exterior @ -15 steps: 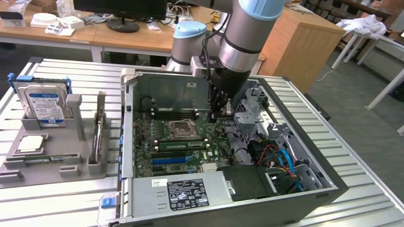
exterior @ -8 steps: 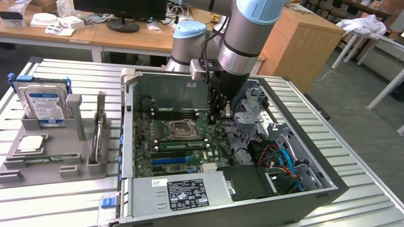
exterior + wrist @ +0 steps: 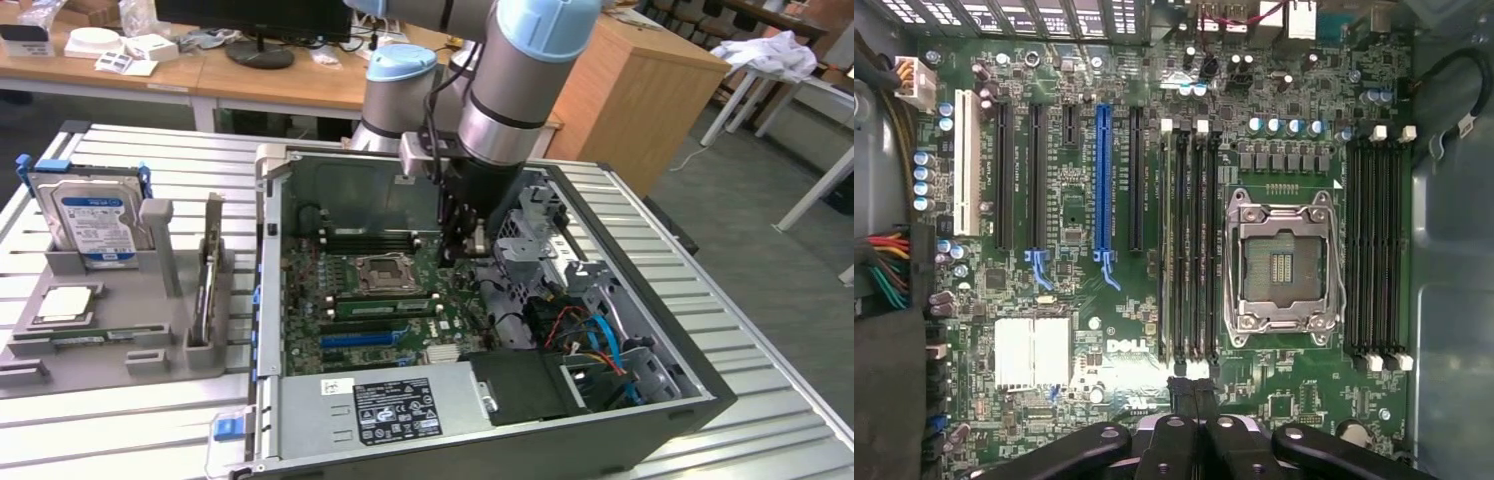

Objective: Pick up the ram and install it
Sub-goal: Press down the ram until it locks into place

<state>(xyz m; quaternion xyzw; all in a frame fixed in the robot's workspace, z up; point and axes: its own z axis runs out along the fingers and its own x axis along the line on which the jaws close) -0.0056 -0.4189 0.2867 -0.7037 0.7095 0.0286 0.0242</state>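
1. Exterior view's left: the fixture tray sits on the slatted bench and carries a hard drive standing upright. It is well apart from the work area.

2. Centre: the PC case lies open w/ the motherboard exposed. The ram, a green stick, stands in the slot bank just beside the CPU socket. Seating depth and latch position cannot be told.

3. Centre-right: the pincer is clenched and grasps nothing. It hangs low inside the case, near one end of that slot bank. In the wrist view its tips are pressed together just beyond the slot ends.

4. Exterior view's right: loose cables, orange and blue, lie in the case corner near the arm.

Hazards (judgement):
- Ram half-seated: uneven pressure at one end would tilt the stick, leaving one latch unlocked or the contacts misaligned.
- Side load: any lateral drift of the clenched tips against the stick could flex the board or stress the slot.
- Socket damage: the socket is open w/ contacts exposed, so a small offset toward it risks bent pins.
- Snag: arm travel toward the case corner could catch the cables.
- Collision: low clearance means nearby capacitors and slot latches are at risk.
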